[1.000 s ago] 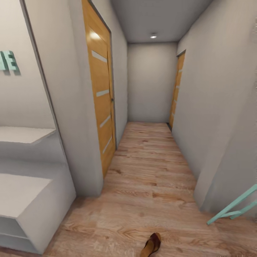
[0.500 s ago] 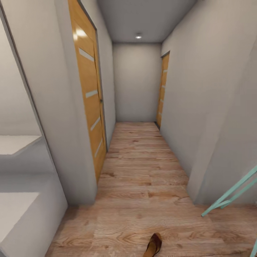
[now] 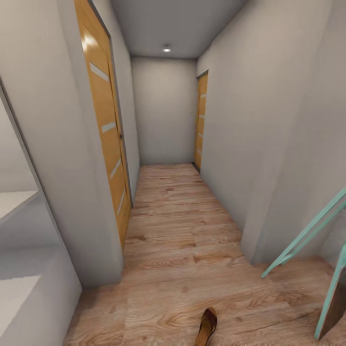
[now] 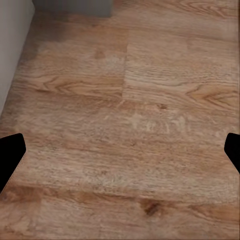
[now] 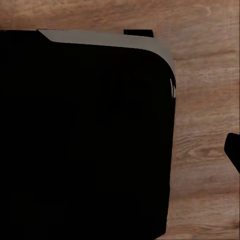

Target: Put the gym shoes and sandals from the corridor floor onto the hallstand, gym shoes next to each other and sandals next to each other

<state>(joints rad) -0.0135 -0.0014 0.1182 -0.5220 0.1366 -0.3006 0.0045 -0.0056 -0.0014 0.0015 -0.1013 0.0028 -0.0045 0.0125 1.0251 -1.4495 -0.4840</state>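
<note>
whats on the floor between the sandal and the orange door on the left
In the head view, only bare wood-grain floor lies between the sandal and the orange door on the left; nothing else rests on that stretch.

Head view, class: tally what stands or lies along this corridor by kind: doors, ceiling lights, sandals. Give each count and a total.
Wooden doors: 2
Ceiling lights: 1
Sandals: 1
Total: 4

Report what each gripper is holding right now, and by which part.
The left gripper holds nothing: its fingertips stand wide apart over bare corridor floor. The right gripper cannot be told. One sandal lies ungrasped on the floor.
</note>
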